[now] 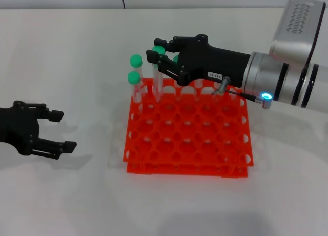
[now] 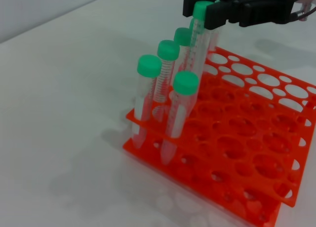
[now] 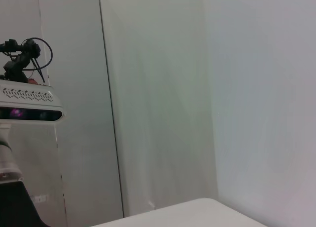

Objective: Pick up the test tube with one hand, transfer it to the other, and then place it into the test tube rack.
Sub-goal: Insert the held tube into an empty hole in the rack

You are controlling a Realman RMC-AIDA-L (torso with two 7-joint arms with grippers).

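The right hand [image 1: 160, 55], a black two-finger unit with a small white label on a silver wrist with a blue ring light, is positioned over the far left corner of the bright orange-red plastic two-tier test tube rack [image 1: 188, 128]. Its fingers are pinched on the slim clear plastic test tube with a green screw cap [image 1: 157, 72], gripping it by the cap. The tube stands upright below the fingers, with its lower end down at the rack's top tier; whether it is seated in a hole cannot be determined.

Immediately beside the held tube, further green-capped clear tubes [image 2: 168, 71] stand in holes along the same rack corner.

The left hand [image 1: 60, 129], a black unlabelled two-finger unit, is well apart from the rack, low over the white tabletop [image 1: 77, 195]. Its fingers are spread and hold nothing.
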